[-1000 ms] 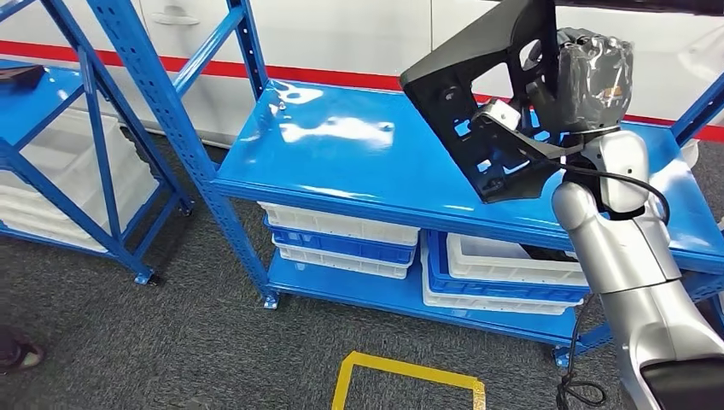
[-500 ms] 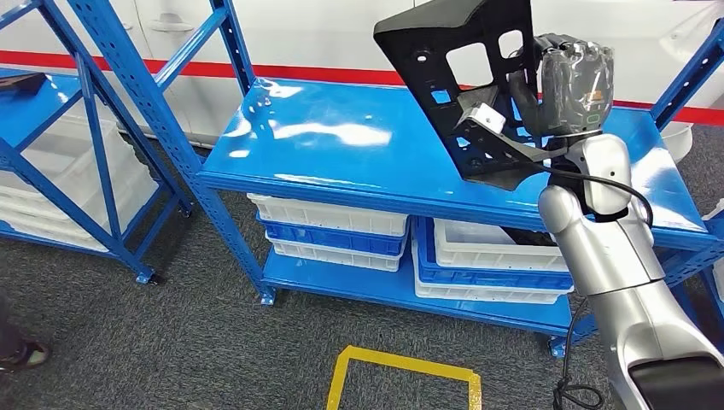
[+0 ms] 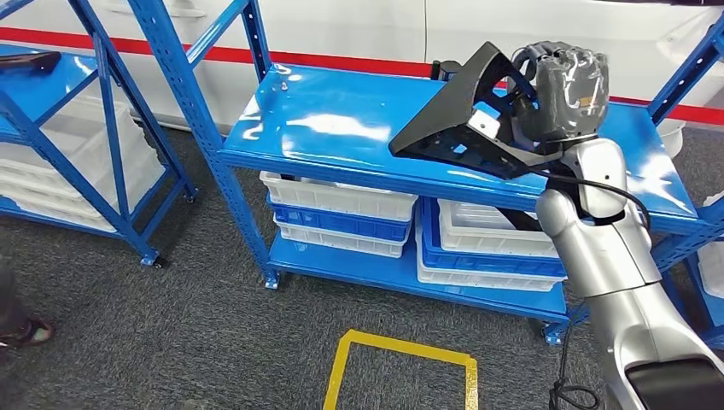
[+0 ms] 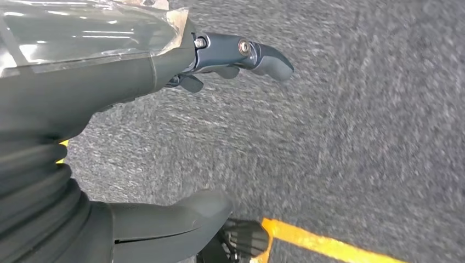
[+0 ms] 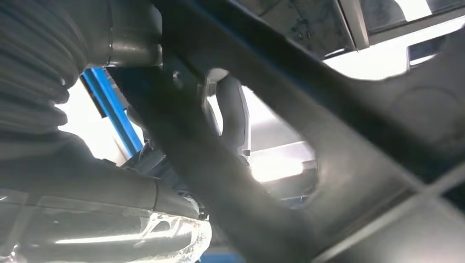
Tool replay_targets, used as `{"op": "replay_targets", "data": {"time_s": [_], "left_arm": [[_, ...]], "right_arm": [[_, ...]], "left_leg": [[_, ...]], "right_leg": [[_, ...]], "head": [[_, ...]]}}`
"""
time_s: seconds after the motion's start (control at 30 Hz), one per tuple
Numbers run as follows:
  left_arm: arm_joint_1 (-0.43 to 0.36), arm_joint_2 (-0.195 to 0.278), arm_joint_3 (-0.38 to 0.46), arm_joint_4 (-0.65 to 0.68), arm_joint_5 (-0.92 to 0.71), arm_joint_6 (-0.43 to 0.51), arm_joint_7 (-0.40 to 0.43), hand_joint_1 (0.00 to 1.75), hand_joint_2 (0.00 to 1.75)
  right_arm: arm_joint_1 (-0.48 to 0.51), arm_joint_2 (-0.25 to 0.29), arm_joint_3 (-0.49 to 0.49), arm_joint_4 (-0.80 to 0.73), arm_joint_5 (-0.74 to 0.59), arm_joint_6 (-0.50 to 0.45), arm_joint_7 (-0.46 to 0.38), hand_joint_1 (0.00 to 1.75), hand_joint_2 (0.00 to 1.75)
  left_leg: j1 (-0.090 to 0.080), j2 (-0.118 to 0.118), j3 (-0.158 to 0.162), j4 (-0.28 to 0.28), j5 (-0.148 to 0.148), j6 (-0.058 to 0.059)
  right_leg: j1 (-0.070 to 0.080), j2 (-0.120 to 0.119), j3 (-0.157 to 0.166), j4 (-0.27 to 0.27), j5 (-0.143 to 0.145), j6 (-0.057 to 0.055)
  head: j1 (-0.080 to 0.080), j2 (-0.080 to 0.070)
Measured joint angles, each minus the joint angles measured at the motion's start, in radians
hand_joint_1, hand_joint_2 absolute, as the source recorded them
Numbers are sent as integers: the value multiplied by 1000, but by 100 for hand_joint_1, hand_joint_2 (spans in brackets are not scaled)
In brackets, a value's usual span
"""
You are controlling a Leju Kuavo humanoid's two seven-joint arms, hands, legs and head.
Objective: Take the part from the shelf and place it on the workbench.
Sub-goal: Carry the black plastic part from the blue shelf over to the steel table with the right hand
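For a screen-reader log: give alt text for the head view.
The robot's right hand holds a black perforated part tilted above a glossy blue shelf. White and blue bins sit stacked on the lower shelf, above grey carpet with a yellow floor outline.

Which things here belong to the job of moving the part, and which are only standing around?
Belongs to the job:
- black part, held above the shelf top
- right hand, gripping it
- blue shelf

Just lying about:
- white and blue bins on the lower level
- yellow floor marking
- second blue rack
- left hand, hanging over the floor
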Motion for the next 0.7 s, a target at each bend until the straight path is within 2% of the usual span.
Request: {"op": "replay_targets", "data": {"time_s": [0.03, 0.07, 0.1, 0.13, 0.17, 0.2, 0.23, 0.27, 0.3, 0.33, 0.4, 0.43, 0.47, 0.53, 0.57, 0.6, 0.63, 0.67, 0.7], "left_arm": [[0, 0, 0, 0, 0, -2, 0, 0, 175], [0, -1, 0, 0, 0, -4, 1, 0, 175], [1, -2, 0, 0, 0, -6, 1, 0, 175], [1, -3, 0, 0, -1, -6, 1, 0, 175], [1, -3, 0, 0, -2, -6, 1, 0, 175], [1, -4, 0, 0, -2, -6, 1, 0, 175], [1, -4, 0, 0, -4, -6, 1, 0, 175], [0, -4, 0, 0, -6, -6, 1, 0, 175], [0, -4, 0, 0, -8, -6, 1, 0, 175], [0, -4, 0, 0, -10, -6, 1, 0, 175], [1, -4, 0, 0, -12, -7, 2, 0, 175], [1, -3, 0, 0, -12, -7, 2, 0, 175], [1, -2, 0, 0, -13, -7, 3, 0, 175], [1, -2, 0, 0, -14, -7, 5, 0, 175], [1, -2, 0, 0, -14, -7, 6, 0, 175], [1, -2, 0, 0, -14, -7, 7, 0, 175], [1, -2, 0, 0, -13, -6, 7, 0, 175], [1, -2, 0, 0, -13, -6, 7, 0, 175], [1, -2, 0, 0, -13, -6, 7, 0, 175]], "right_arm": [[3, -2, -1, 1, 3, 0, 2, 152, 175], [7, -3, -2, 1, 7, -1, 4, 152, 175], [14, -3, -2, 2, 11, -2, 6, 152, 175], [20, -3, -2, 2, 15, -2, 9, 152, 175], [25, -3, -2, 2, 18, -2, 11, 152, 175], [27, -3, -3, 1, 19, -2, 12, 152, 175], [28, -3, -4, 0, 21, -2, 14, 152, 175], [30, -3, -6, -2, 24, -2, 16, 152, 175], [31, -3, -9, -5, 26, -3, 17, 152, 175], [33, -3, -12, -7, 29, -3, 19, 152, 175], [37, -3, -15, -10, 33, -3, 22, 152, 175], [39, -2, -16, -12, 35, -3, 23, 152, 175], [40, -2, -16, -15, 37, -3, 24, 152, 175], [43, -2, -18, -21, 41, -3, 25, 152, 175], [46, -2, -19, -23, 43, -3, 25, 152, 175], [50, -2, -20, -24, 44, -3, 25, 152, 175], [54, -2, -21, -24, 45, -3, 25, 152, 175], [57, -2, -23, -26, 46, -3, 25, 152, 175], [60, -2, -25, -28, 46, -3, 25, 152, 175]], "left_leg": [[-1, 0, -14, -1, 11, 3], [-2, 1, -27, 0, 21, 2], [-2, 2, -40, 1, 31, 1], [-2, 2, -53, 2, 40, 0], [-2, 3, -64, 3, 48, -3], [-3, 3, -75, 6, 56, -6], [-4, 3, -86, 11, 62, -11], [-6, 3, -94, 16, 68, -16], [-7, 3, -99, 20, 73, -21], [-9, 2, -103, 23, 78, -25], [-8, 2, -108, 27, 82, -33], [-6, 0, -115, 37, 70, -37], [-3, -1, -128, 66, 39, -44], [3, -3, -169, 181, -54, -57], [6, -4, -189, 251, -93, -63], [8, -4, -197, 299, -110, -66], [9, -4, -189, 315, -106, -66], [9, -4, -163, 295, -88, -65], [9, -4, -117, 236, -64, -60]], "right_leg": [[0, 0, -21, 68, -43, -5], [0, 0, -35, 130, -73, -4], [0, 0, -38, 172, -87, 1], [0, 0, -23, 180, -83, 10], [0, -1, 12, 148, -68, 18], [-1, -2, 64, 82, -53, 24], [1, -2, 121, 6, -49, 25], [5, -2, 162, -54, -50, 20], [8, -2, 187, -94, -55, 14], [13, 0, 193, -106, -60, 7], [8, -1, 183, -105, -51, -7], [3, -3, 179, -106, -44, -17], [-2, -4, 172, -107, -35, -27], [-3, -5, 151, -107, -17, -40], [-2, -5, 138, -106, -8, -42], [-2, -5, 127, -106, 1, -41], [-1, -5, 116, -105, 9, -38], [-1, -4, 106, -105, 17, -36], [-1, -3, 98, -105, 24, -32]], "head": [[5, 0], [8, 0], [11, 0], [13, 0], [15, 0], [16, 0], [18, 0], [18, 0], [18, 0], [17, 0], [16, 0], [14, 0], [10, 0], [2, 0], [-1, 0], [-2, 0], [-3, 0], [-4, 0], [-6, 0]]}}
